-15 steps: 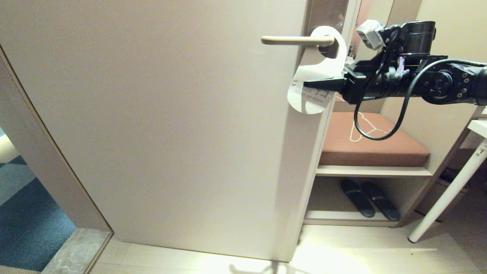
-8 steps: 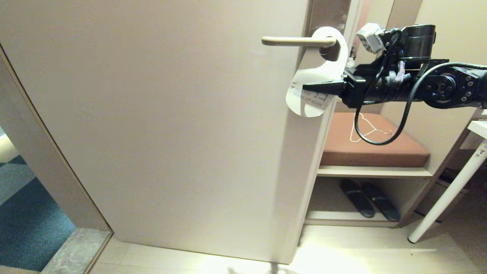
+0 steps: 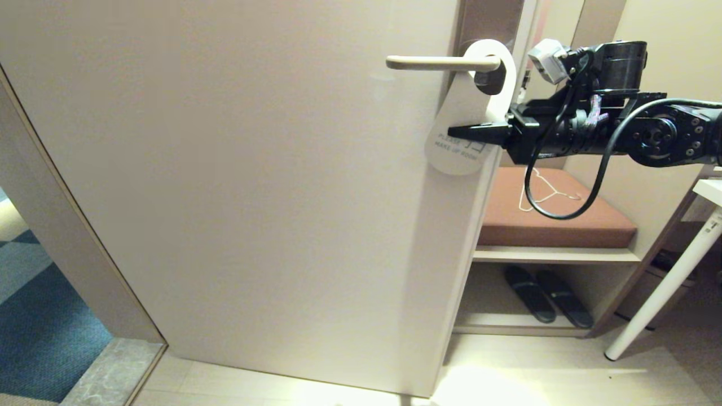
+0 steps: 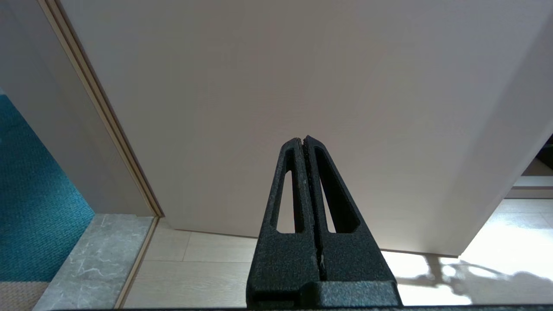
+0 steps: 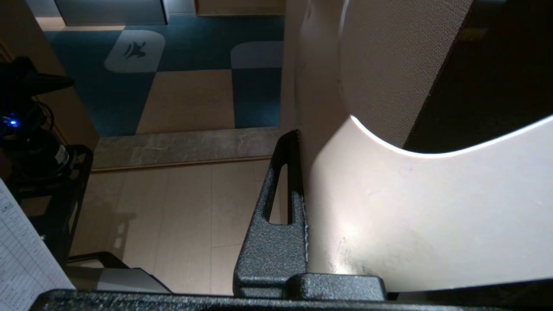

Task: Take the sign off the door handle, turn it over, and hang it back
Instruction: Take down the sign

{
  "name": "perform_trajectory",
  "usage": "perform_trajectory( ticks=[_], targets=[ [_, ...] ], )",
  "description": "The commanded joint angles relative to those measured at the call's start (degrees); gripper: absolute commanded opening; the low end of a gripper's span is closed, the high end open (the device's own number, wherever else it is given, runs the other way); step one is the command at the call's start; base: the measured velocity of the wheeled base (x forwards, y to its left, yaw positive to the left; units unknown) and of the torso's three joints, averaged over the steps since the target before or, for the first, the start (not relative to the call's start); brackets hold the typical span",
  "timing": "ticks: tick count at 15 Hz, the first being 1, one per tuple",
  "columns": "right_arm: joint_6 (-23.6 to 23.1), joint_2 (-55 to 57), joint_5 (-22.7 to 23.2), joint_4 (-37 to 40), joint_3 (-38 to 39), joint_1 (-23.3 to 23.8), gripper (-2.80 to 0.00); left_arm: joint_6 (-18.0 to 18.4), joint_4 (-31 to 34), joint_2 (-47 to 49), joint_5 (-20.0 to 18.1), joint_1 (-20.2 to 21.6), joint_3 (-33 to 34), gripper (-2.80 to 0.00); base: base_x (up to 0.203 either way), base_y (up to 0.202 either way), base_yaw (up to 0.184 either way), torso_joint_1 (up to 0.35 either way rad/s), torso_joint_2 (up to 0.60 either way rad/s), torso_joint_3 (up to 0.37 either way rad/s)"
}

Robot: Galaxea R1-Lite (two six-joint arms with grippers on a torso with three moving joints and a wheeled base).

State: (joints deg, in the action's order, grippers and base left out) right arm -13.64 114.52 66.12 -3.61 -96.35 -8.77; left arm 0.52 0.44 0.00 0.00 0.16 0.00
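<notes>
The sign (image 3: 463,110) hangs by its oval hole on the door handle (image 3: 434,62), a slim beige lever on the cream door (image 3: 225,169). Its white face reading "PLEASE MAKE UP ROOM" faces me. My right gripper (image 3: 471,134) reaches in from the right and is shut on the sign's lower half. In the right wrist view one black finger (image 5: 285,172) presses against the sign's pale face (image 5: 410,207), and the other finger is hidden behind it. My left gripper (image 4: 302,140) is shut and empty, low in front of the door, and is out of the head view.
Right of the door stands a bench with a brown cushion (image 3: 553,217) and a white hanger (image 3: 541,192) on it, with dark slippers (image 3: 547,301) below. A white table leg (image 3: 665,287) slants at the far right. Blue carpet (image 3: 34,327) lies beyond the doorway at the left.
My right gripper has sunk a little with the sign in it. The sign has swung flatter against the door, so its text now faces me. The left arm has not moved.
</notes>
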Motion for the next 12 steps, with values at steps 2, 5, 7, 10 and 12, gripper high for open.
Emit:
perform_trajectory(
  ticks=[2, 5, 7, 10, 12],
  targets=[
    [-0.07, 0.18, 0.32, 0.0, 0.03, -0.02, 0.0, 0.0, 0.0, 0.09, 0.0, 0.02, 0.0, -2.8, 0.0, 0.0, 0.0, 0.0, 0.0, 0.0],
    [-0.07, 0.44, 0.32, -0.05, -0.24, 0.03, 0.0, 0.0, 0.0, 0.09, 0.0, 0.02, 0.0, -2.8, 0.0, 0.0, 0.0, 0.0, 0.0, 0.0],
    [-0.07, 0.53, 0.28, 0.0, 0.03, 0.46, 0.0, 0.0, 0.0, 0.09, 0.0, 0.02, 0.0, -2.8, 0.0, 0.0, 0.0, 0.0, 0.0, 0.0],
    [0.19, 0.53, 0.32, 0.09, 0.18, 0.68, 0.0, 0.0, 0.0, 0.09, 0.0, 0.02, 0.0, -2.8, 0.0, 0.0, 0.0, 0.0, 0.0, 0.0],
    [0.37, 0.53, 0.32, 0.09, 0.03, 1.03, 0.0, 0.0, 0.0, 0.09, 0.0, 0.02, 0.0, -2.8, 0.0, 0.0, 0.0, 0.0, 0.0, 0.0]
  ],
)
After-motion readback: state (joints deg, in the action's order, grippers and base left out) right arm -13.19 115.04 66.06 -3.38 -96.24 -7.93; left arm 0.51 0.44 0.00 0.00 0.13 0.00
